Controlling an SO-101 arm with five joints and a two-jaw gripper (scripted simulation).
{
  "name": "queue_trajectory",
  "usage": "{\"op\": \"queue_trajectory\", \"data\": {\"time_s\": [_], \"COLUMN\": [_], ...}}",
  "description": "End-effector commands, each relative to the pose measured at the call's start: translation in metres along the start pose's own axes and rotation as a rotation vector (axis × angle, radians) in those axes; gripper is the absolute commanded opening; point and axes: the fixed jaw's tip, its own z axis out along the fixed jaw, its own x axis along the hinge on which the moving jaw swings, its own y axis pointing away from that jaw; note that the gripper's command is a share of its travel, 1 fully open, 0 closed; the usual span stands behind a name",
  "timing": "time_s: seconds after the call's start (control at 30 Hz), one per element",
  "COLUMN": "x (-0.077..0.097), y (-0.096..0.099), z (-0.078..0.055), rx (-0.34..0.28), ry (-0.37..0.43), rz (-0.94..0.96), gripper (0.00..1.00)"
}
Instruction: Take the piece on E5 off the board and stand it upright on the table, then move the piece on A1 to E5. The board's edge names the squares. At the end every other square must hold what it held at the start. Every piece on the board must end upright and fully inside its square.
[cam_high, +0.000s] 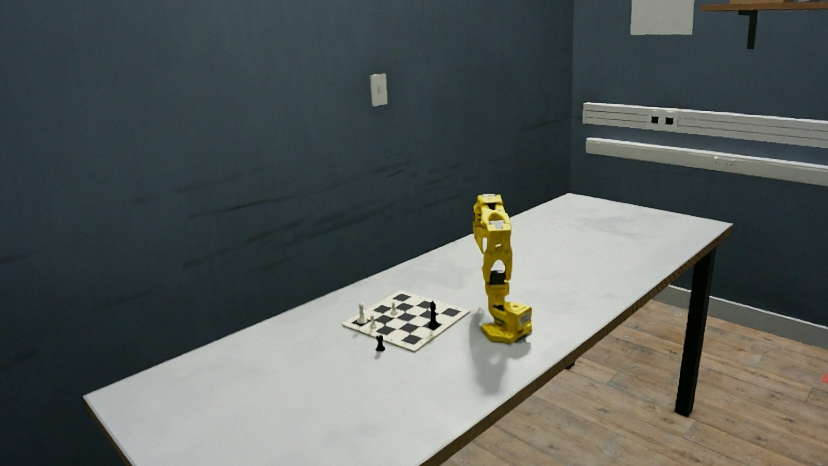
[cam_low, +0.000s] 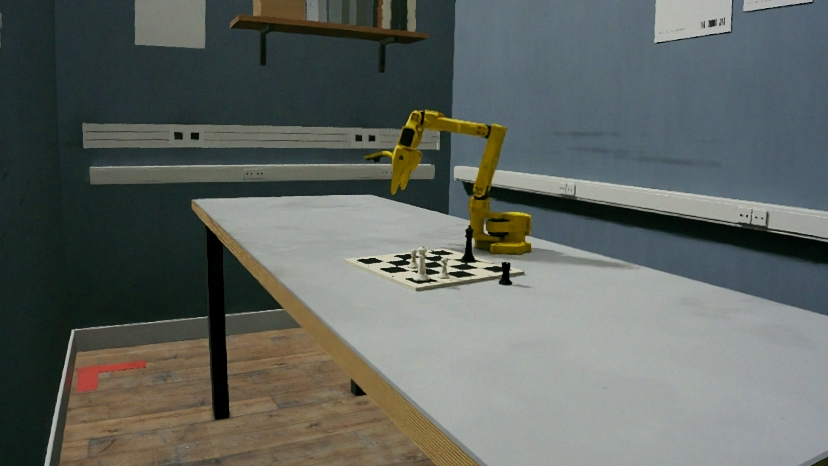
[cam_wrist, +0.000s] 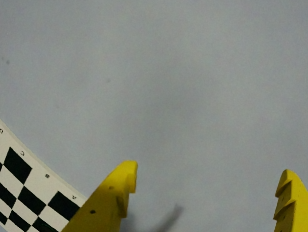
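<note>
Yellow two-fingered tool (cam_low: 399, 184), part-open and empty, hangs high; far below, the light, rigid, tippable black chess piece (cam_low: 468, 244) wants a mid-stem grip.

The top camera looked down from afar at the table (cam_high: 608, 243); the exterior camera faced along it, sharing the chessboard (cam_low: 382, 267); the wrist camera looked straight down.
</note>
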Motion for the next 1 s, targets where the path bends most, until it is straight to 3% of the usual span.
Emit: {"op": "queue_trajectory", "data": {"time_s": [0.0, 0.2, 0.97], "x": [0.0079, 0.0121, 0.0123], "y": [-0.0168, -0.0250, -0.0253], "z": [-0.0027, -0.0032, -0.0032], "rx": [0.023, 0.035, 0.036], "ry": [0.012, 0.020, 0.021], "rz": [0.059, 0.099, 0.101], "gripper": [0.39, 0.40, 0.40]}}
